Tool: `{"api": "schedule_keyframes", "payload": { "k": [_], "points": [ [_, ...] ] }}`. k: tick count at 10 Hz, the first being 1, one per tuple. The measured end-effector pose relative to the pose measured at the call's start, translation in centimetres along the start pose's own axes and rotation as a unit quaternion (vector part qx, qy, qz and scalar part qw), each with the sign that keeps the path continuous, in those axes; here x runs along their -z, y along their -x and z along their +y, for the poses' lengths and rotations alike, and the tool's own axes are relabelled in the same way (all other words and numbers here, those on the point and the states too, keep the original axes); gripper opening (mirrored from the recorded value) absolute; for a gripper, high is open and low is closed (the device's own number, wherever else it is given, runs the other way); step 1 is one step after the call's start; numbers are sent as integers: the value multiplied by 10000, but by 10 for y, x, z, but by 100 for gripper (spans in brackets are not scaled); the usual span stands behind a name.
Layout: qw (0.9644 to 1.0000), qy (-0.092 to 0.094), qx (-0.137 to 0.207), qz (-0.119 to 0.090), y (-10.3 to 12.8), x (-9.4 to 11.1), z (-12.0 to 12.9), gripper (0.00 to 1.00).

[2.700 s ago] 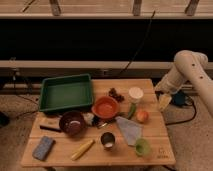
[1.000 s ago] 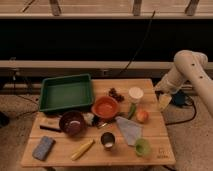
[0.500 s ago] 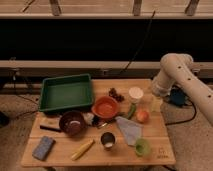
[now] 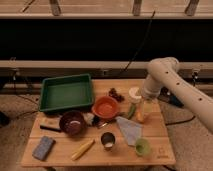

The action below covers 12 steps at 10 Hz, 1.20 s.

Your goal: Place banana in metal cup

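While the claw [image 4: 144, 109] hangs above the counter's [image 4: 156, 132] right edge, its state not discernible, the banana [image 4: 82, 149] is seen lying near the front edge, just left of the metal cup [image 4: 108, 141], not touching it.

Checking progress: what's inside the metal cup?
Only a pale interior shows in the metal cup; its near wall hides the lower part. The banana lies on the table beside it; the gripper hangs over the table's right side.

Gripper [image 4: 144, 111] hung over the bench's [image 4: 158, 128] right side; banana [image 4: 82, 149] had open room nearby, metal cup [image 4: 108, 141] sat clear of the cloth [image 4: 129, 131].
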Motion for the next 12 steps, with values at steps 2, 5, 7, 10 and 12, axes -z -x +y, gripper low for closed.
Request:
{"api": "schedule_keyframes", "payload": {
  "k": [2,5,7,10,12],
  "points": [
    [9997,64,247,-26,-30,-8,-12,80],
    [9971,161,741,-26,-94,-21,-34,80],
    [9935,274,1102,42,-124,-25,-53,80],
    [9926,294,1179,74,-128,-25,-55,80],
    [9926,296,1177,74,-128,-24,-55,80]
  ]
}}
